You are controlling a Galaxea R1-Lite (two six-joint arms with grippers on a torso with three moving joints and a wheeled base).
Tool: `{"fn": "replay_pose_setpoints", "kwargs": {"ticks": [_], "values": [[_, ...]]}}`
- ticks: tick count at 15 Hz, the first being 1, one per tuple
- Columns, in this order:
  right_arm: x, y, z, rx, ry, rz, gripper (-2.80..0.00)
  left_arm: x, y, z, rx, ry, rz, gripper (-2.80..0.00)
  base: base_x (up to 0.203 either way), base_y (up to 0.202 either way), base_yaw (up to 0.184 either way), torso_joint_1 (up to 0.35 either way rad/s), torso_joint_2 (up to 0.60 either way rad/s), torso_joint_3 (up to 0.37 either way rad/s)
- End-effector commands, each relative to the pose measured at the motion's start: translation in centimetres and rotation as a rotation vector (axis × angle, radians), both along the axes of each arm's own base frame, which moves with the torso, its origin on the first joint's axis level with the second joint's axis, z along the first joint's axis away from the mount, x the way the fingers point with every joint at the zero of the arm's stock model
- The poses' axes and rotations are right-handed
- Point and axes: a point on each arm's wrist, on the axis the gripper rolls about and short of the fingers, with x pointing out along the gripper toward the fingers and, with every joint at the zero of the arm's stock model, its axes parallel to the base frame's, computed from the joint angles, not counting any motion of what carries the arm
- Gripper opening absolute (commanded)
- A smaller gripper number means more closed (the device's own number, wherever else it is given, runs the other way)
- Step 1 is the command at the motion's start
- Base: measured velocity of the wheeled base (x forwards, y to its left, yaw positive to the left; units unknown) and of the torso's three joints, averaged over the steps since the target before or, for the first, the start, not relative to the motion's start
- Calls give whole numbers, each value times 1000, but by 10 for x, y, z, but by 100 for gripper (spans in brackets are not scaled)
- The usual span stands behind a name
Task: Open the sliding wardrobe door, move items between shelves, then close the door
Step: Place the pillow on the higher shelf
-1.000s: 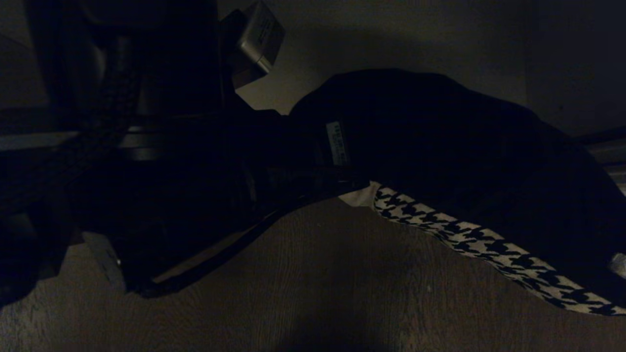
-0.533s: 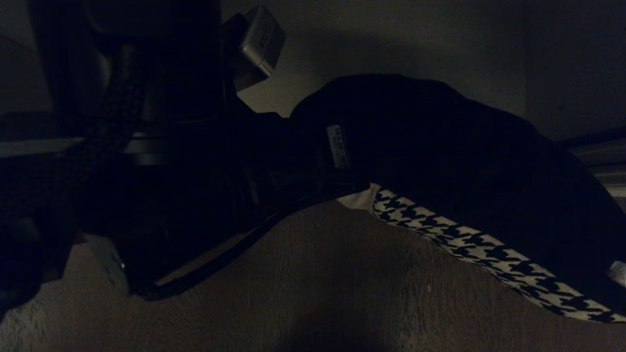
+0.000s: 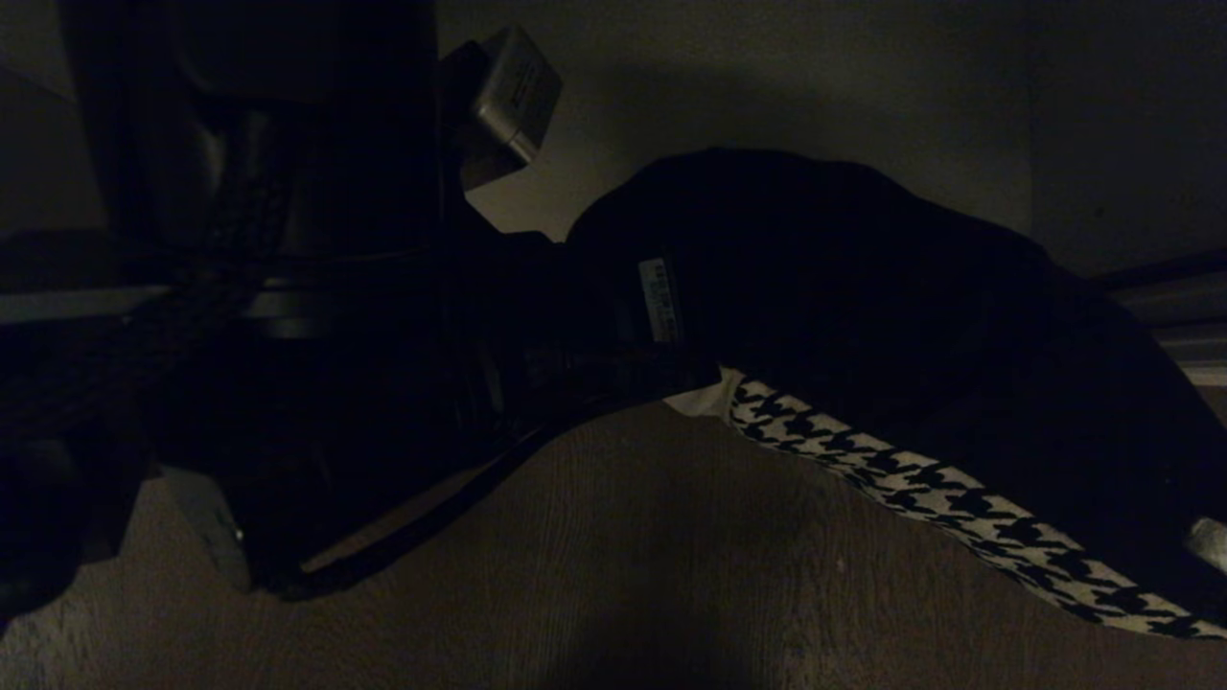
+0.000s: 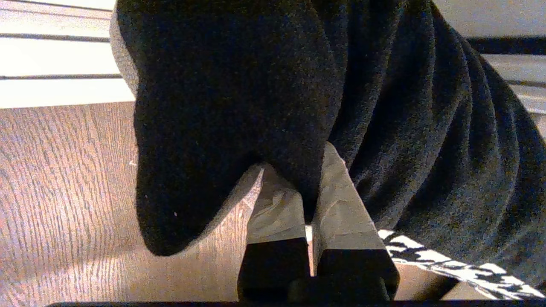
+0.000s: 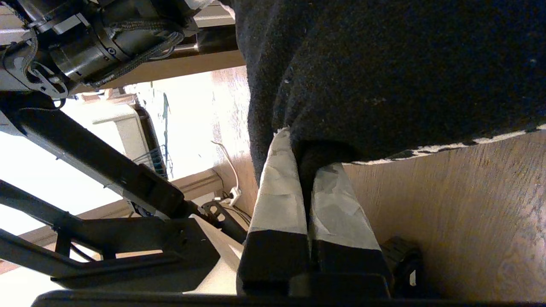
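Black garment (image 3: 863, 307), houndstooth-lined, bunched over wood-grain surface (image 3: 652, 556).

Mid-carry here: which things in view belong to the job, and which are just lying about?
Job:
- black garment, houndstooth trim along its edge
- left gripper, shut on the garment
- right gripper, shut on the garment

Lying about:
- wood-grain surface beneath
- white cable, right wrist view

A small pale label (image 3: 660, 298) is showing on the left gripper, and its print is too dim and small to read. A sticker on the silver-grey block (image 3: 513, 91) above is carrying illegible lines too.
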Motion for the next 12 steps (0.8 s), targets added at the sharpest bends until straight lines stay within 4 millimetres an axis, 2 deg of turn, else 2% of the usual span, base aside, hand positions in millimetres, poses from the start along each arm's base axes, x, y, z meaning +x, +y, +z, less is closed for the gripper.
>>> {"fn": "replay_pose_setpoints", "kwargs": {"ticks": [1,6,9,12], "values": [[0,0,-1,1,6,4,-280,0,0,-2,6,2,3,-280,0,0,0,0,0,0],[1,0,-3,0,13,8,-280,-1,1,-2,11,5,-2,-280,0,0,0,4,4,107],[-6,0,-1,3,-5,39,-280,-15,3,-2,47,30,-50,-280,0,0,0,2,3,195],[-11,-1,-3,3,-2,49,-280,-20,9,1,38,27,-55,-280,0,0,0,4,2,206]]}}
